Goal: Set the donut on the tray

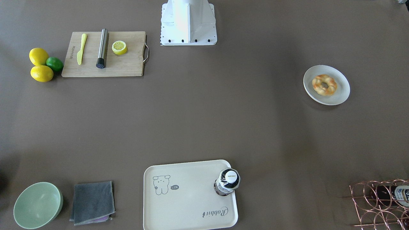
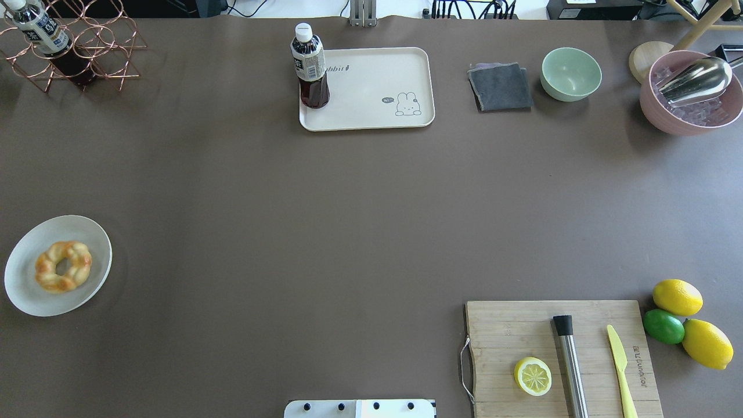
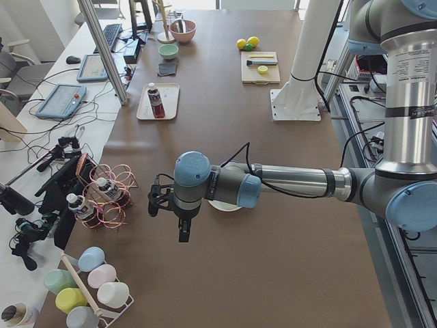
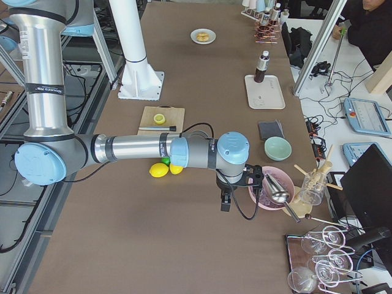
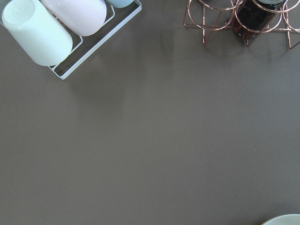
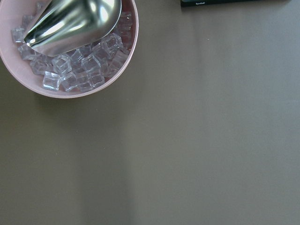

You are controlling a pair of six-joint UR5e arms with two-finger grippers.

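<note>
Though on plate (image 2: 87, 238), donut (image 2: 63, 266) off tray (image 2: 371, 87).

The donut (image 2: 63, 266) is a twisty ring, golden yellow with orange-brown spots and a hole in the middle. It lies flat on a round white plate (image 2: 23, 290) at the left side of the surface (image 2: 348, 232). The tray (image 2: 371, 87) is big and cream-white, with round corners, a raised rim and a grey rabbit drawing. It lies flat at the far side, well apart from the donut. A dark bottle (image 2: 310, 67) stands upright at its left end
</note>
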